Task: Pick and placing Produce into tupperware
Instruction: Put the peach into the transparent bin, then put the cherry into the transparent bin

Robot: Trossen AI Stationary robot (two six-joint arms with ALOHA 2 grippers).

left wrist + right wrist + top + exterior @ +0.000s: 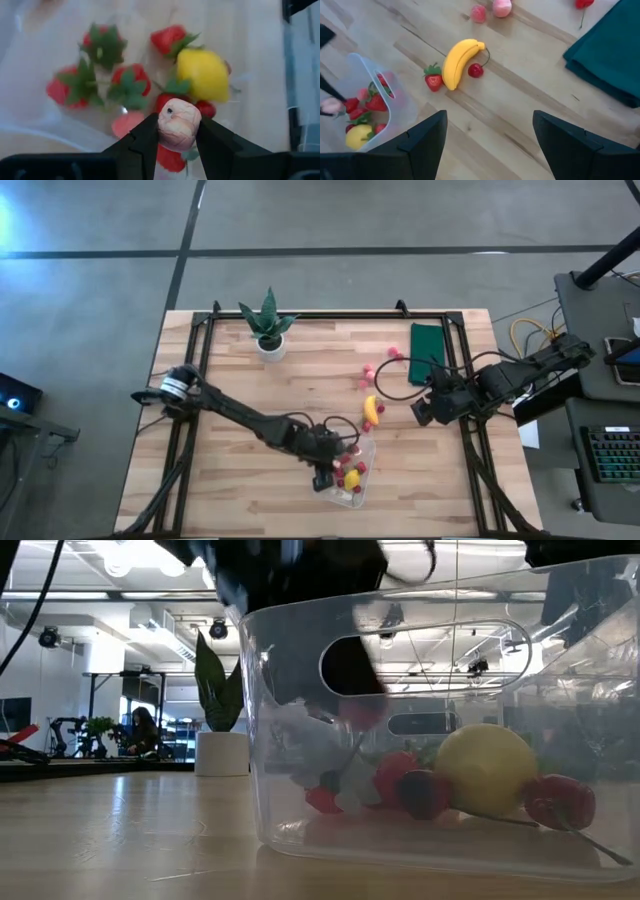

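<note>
The clear tupperware [352, 476] is sitting near the front edge of the wooden table [250, 480], its long axis running slantwise from its near end toward the banana [371, 410], which is lying well beyond it toward the table's middle. The left gripper [177, 150] is hanging right over the tub with its two fingers pinching a pale pink, wrinkled berry-like piece [179, 130] narrowly between them, the piece poised above the fruit already inside. Down in the tub a yellow lemon [202, 74] is resting among several red strawberries [131, 82] with green leafy caps, and a dark cherry [424, 792] is lying against the lemon's side. The banana's long axis is lining up roughly with the tub's, its stem end pointing away from the tub; a loose strawberry [433, 80] is lying just beside its near end and a red cherry [475, 70] is lying beside its inner curve. Farther beyond the banana a few pink pieces [366, 372] are scattered near a folded dark green cloth [427, 352]. The right gripper [490, 145] is hovering past the banana, on the side away from the tub, its fingers spread wide and holding nothing. A spiky potted plant [267, 327] is standing well apart from the tub, toward the table's far edge, with nothing between the tub and the banana blocking the way.
</note>
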